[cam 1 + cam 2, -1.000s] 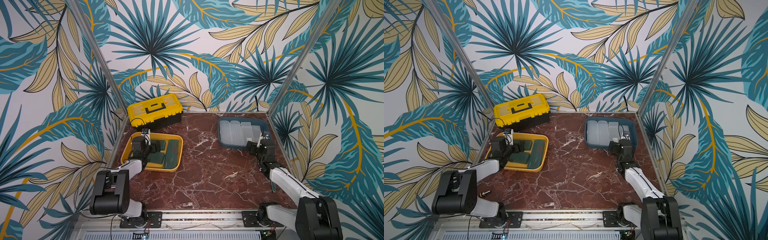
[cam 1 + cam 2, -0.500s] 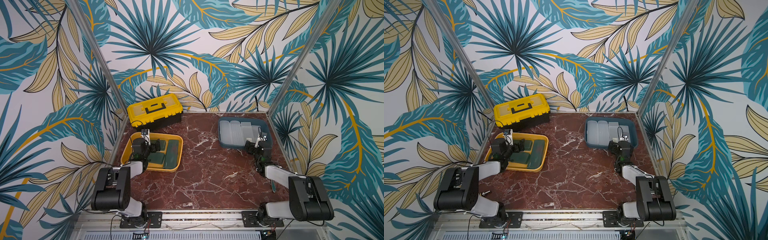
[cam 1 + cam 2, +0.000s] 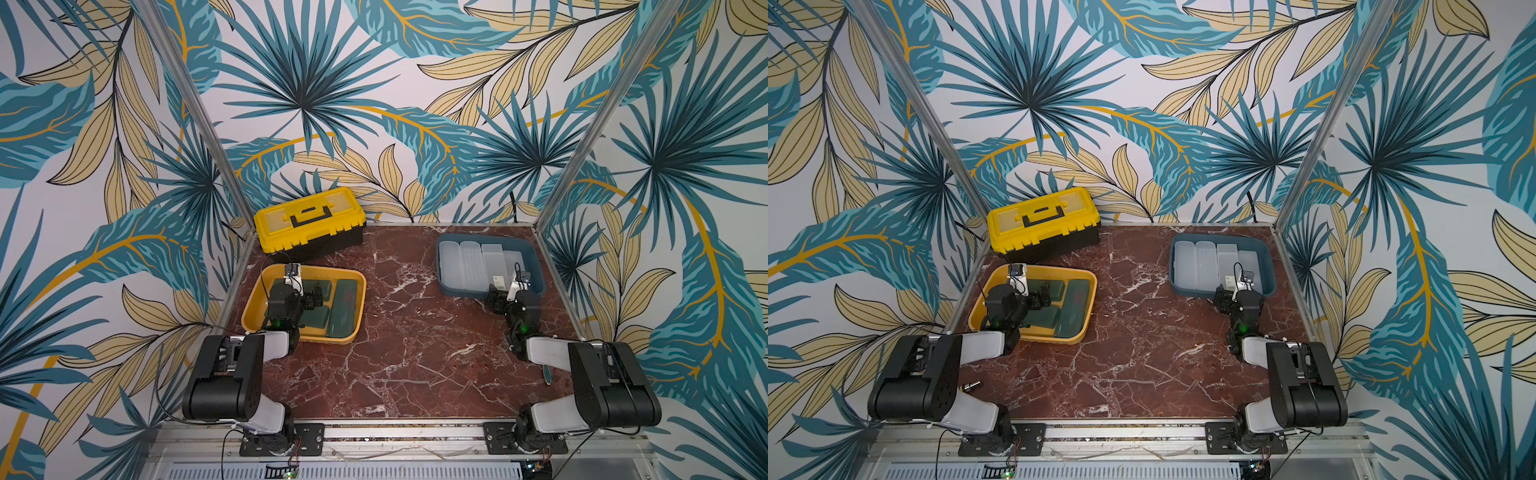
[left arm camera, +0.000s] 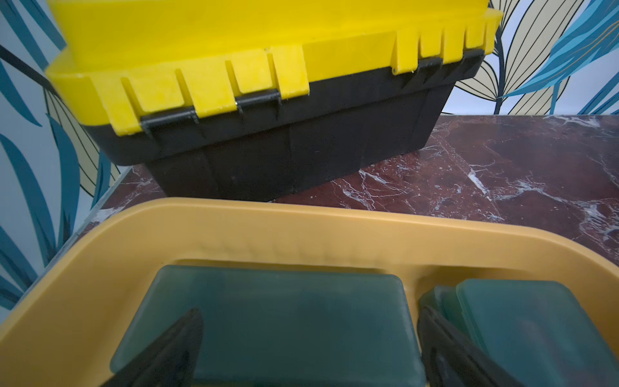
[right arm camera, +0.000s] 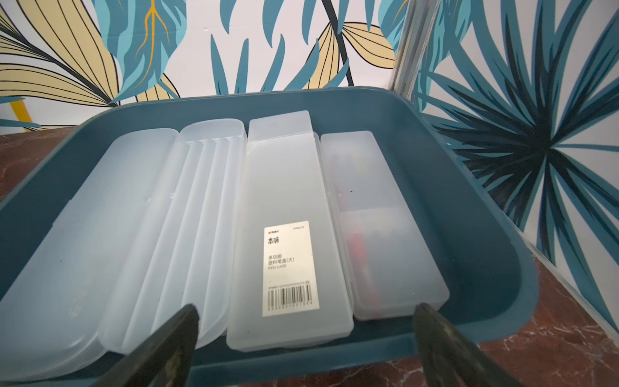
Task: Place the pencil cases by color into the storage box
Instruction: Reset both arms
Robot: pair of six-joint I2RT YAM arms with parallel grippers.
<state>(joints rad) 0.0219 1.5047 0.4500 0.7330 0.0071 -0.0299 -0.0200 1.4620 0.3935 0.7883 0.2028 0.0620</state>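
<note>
Dark green pencil cases [image 3: 347, 305] lie in a yellow open storage box [image 3: 328, 338] at the left. My left gripper [image 3: 316, 298] hovers open just over them. In the left wrist view its fingers straddle one green case [image 4: 278, 301], with another green case [image 4: 522, 328] beside it. Several frosted white pencil cases [image 3: 469, 266] lie side by side in a blue open storage box [image 3: 536, 266] at the right. My right gripper [image 3: 496, 297] stands open at that box's near rim. The right wrist view shows a labelled white case [image 5: 284, 217] just beyond the empty gripper [image 5: 306, 306].
A big yellow-and-black toolbox [image 3: 309, 218] stands shut at the back left, right behind the yellow box [image 4: 301, 231]. Patterned walls close in the left, back and right sides. Red marble tabletop [image 3: 415, 332] lies between the two boxes. A small metal part [image 3: 969, 386] lies near the left arm's base.
The right arm has folded its elbow back toward its base, and its gripper has drawn slightly back to the blue box's near rim. The left arm has barely moved. Both grippers stay open.
</note>
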